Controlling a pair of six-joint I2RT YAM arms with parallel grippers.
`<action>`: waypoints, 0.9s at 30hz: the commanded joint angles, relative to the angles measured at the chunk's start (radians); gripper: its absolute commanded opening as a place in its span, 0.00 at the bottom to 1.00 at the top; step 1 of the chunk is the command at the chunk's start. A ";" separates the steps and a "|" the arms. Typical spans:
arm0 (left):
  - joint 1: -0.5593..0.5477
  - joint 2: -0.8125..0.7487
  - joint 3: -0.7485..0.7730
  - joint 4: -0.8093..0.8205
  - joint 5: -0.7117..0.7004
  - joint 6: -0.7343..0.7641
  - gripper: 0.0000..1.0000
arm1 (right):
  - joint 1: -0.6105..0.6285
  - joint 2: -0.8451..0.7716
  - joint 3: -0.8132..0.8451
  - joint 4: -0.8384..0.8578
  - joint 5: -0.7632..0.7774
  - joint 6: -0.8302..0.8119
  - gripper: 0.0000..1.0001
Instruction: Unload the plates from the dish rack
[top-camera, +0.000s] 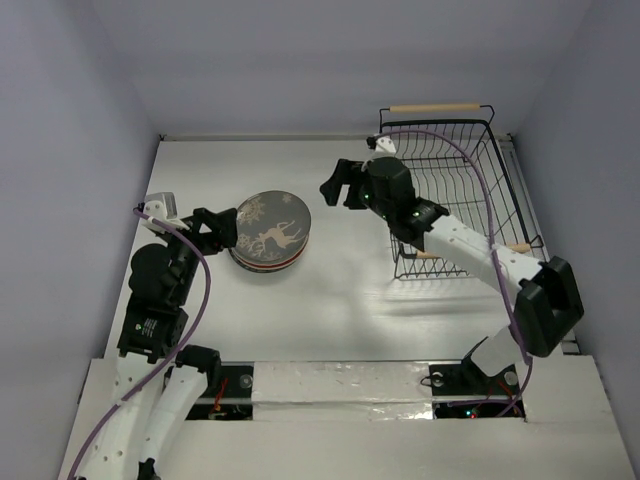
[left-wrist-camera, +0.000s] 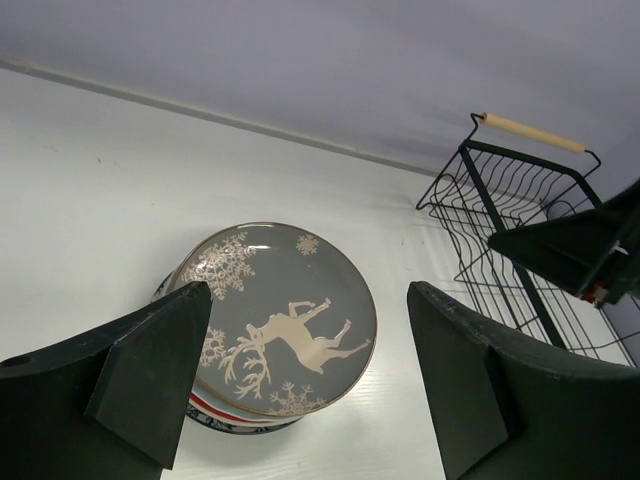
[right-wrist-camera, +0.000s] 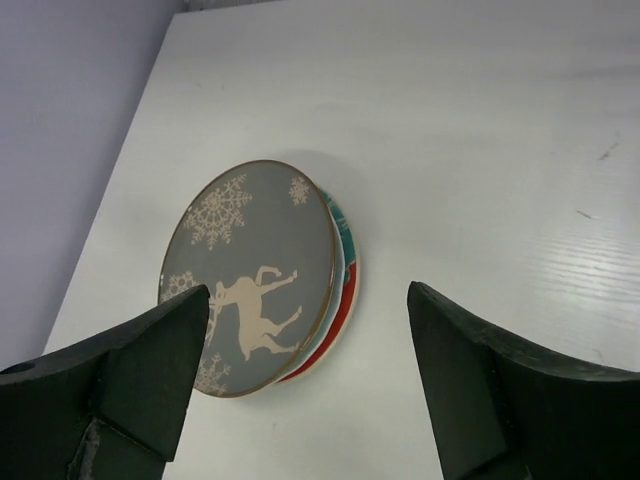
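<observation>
While both jaws gape empty, stacked plates (top-camera: 271, 232) rest on the white table (top-camera: 340, 310) between lilac walls (top-camera: 300, 60).

We are finding no legible text or numbers; the dark grey round plate (top-camera: 272, 228) is showing pictures only.

**Stack and Rack Showing Only in Part**

Toward the bench's left edge, the reindeer plate (top-camera: 271, 228) is covering the lower plates (right-wrist-camera: 350, 295). They are showing only as thin teal, red and dark rims, so their number cannot be told. In the top view, the right arm (top-camera: 460, 240) is hiding part of the dish rack (top-camera: 470, 160). The left wrist view's right edge is cutting the rack off. The left pincer (left-wrist-camera: 310, 290) and right pincer (right-wrist-camera: 308, 290) are being cropped at their views' bottom edges.
</observation>
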 joint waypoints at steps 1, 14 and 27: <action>0.005 0.001 -0.010 0.055 0.021 0.005 0.77 | 0.003 -0.114 -0.033 -0.025 0.093 -0.059 0.84; 0.005 -0.013 0.010 0.061 0.012 -0.010 0.85 | 0.003 -0.711 -0.242 0.046 0.278 -0.203 0.31; 0.005 -0.009 0.133 0.031 0.022 -0.056 0.85 | 0.003 -1.001 -0.397 0.076 0.351 -0.203 1.00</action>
